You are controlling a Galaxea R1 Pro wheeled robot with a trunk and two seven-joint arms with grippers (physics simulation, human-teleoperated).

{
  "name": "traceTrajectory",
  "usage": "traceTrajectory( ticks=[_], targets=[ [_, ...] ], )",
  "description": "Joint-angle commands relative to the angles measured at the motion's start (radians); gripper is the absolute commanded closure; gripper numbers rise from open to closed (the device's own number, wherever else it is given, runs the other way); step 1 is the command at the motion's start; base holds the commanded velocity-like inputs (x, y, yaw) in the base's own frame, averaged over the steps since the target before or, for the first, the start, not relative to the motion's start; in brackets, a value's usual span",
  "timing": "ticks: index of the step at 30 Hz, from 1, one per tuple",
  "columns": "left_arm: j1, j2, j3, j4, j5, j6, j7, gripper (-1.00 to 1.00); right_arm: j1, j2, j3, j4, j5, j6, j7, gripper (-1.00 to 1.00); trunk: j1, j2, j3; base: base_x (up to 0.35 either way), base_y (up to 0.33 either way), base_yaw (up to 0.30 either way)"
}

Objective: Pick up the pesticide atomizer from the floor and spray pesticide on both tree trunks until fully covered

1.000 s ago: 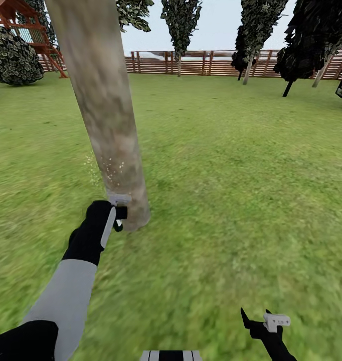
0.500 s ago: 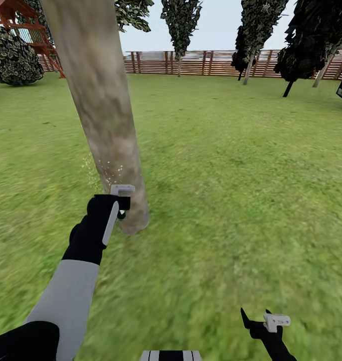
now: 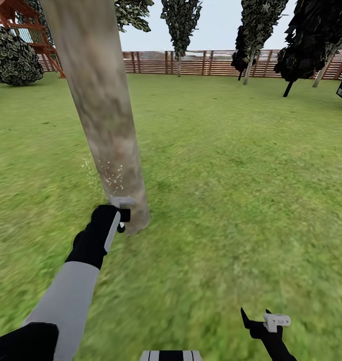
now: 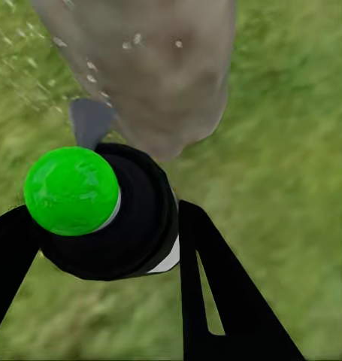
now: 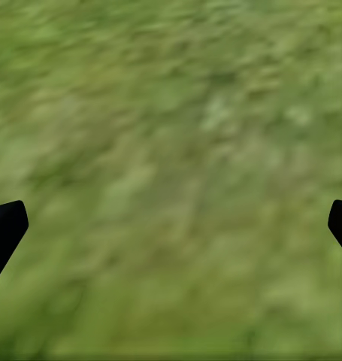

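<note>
Our left end effector [image 3: 122, 214] holds the pesticide atomizer [image 4: 103, 210] clamped between its fingers, right at the foot of the tree trunk [image 3: 98, 100], which lies straight ahead of the nozzle and rises as a thick, slightly leaning column, so the left arm is far nearer than the right. The atomizer looks like a small black body with a round bright-green cap, and pale droplets fleck the mottled grey-tan bark just above it. Our right end effector [image 3: 265, 321] hangs spread wide and empty over the floor [image 3: 231, 175], well apart from the trunk.
</note>
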Motion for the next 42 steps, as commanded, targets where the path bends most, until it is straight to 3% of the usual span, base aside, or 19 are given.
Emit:
traceTrajectory(
  ticks=[1, 5, 7, 9, 12, 14, 25, 35, 42],
  targets=[
    [0.000, 0.001, -0.001, 0.039, -0.004, -0.044, 0.000, 1.00, 0.000, 0.000, 0.000, 0.000, 0.000, 0.000, 0.000, -1.00, 0.000, 0.000, 0.000, 0.000, 0.000, 0.000],
    [0.000, 0.004, 0.001, 0.225, -0.004, -0.180, 0.000, 1.00, 0.000, 0.000, 0.000, 0.000, 0.000, 0.000, 0.001, -1.00, 0.000, 0.000, 0.000, 0.000, 0.000, 0.000],
    [0.000, 0.007, 0.003, 0.382, -0.005, -0.334, 0.006, 1.00, 0.000, 0.000, 0.000, 0.000, 0.000, 0.000, 0.001, -1.00, 0.000, 0.000, 0.000, 0.000, 0.000, 0.000],
    [0.000, 0.010, 0.004, 0.435, -0.007, -0.381, 0.011, 1.00, 0.000, 0.000, 0.000, 0.000, 0.000, 0.000, 0.001, -1.00, 0.000, 0.000, 0.000, 0.000, 0.000, 0.000],
    [0.000, 0.013, 0.030, 0.566, -0.010, -0.518, 0.030, 1.00, 0.000, 0.000, 0.000, 0.000, 0.000, 0.000, 0.001, -1.00, 0.000, 0.000, 0.000, 0.000, 0.000, 0.000],
    [0.000, 0.017, 0.055, 0.599, -0.011, -0.546, 0.043, 1.00, 0.000, 0.000, 0.000, 0.000, 0.000, 0.000, 0.003, -1.00, 0.000, 0.000, 0.000, 0.000, 0.000, 0.000],
    [0.085, 0.020, 0.085, 0.616, -0.008, -0.561, 0.091, 1.00, 0.000, 0.002, 0.000, -0.002, -0.001, 0.000, 0.002, -1.00, 0.000, 0.000, 0.000, 0.012, -0.013, 0.072],
    [0.086, 0.019, 0.089, 0.613, -0.007, -0.563, 0.091, 1.00, 0.000, 0.000, 0.000, 0.000, -0.001, 0.002, 0.001, -1.00, 0.000, 0.000, 0.000, 0.186, -0.226, 0.007],
    [0.086, 0.018, 0.089, 0.616, -0.006, -0.563, 0.091, 1.00, 0.000, 0.001, 0.000, 0.000, -0.001, 0.002, 0.001, -1.00, 0.000, 0.000, 0.000, 0.104, -0.262, 0.235]
  ],
)
